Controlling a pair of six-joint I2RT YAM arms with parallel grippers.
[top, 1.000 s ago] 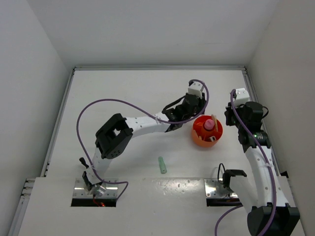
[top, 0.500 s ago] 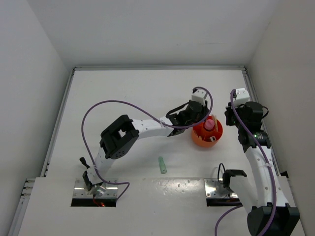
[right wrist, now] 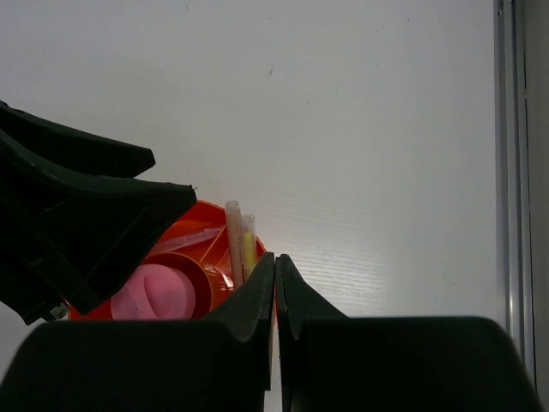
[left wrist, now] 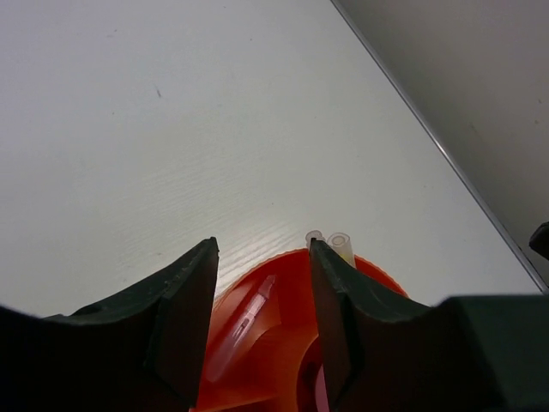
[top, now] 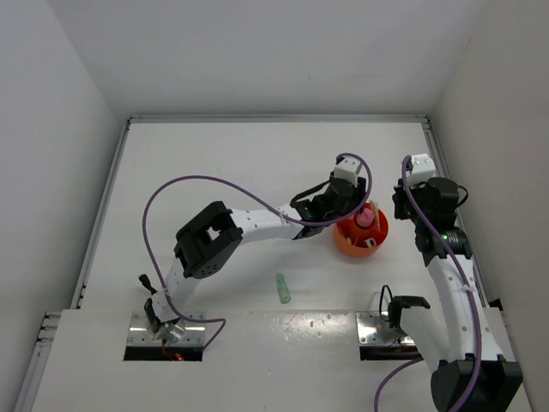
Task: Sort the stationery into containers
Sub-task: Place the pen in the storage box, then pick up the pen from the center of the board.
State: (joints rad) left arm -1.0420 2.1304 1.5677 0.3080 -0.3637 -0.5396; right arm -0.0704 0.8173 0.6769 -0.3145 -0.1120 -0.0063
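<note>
The orange-red tub (top: 361, 232) stands right of the table's middle. A pink cap (top: 366, 219) fills its hub, and thin yellow and pale sticks (right wrist: 242, 245) lean up out of it. My left gripper (left wrist: 262, 257) hangs open over the tub's (left wrist: 283, 360) left side with nothing between its fingers. Below it a clear pinkish stick (left wrist: 244, 322) lies in a compartment. My right gripper (right wrist: 275, 257) is shut, its tips in the air, clear of the tub's rim (right wrist: 206, 215). A mint-green marker (top: 282, 288) lies alone on the table.
The right wall and a metal rail (right wrist: 513, 154) run close beside the right arm. The left arm (top: 257, 219) stretches across the table's middle with its purple cable looping above. Both arm bases sit at the near edge.
The left gripper moved a little down and toward the near edge, over the tub, and its jaws have opened. The right arm has not moved.
</note>
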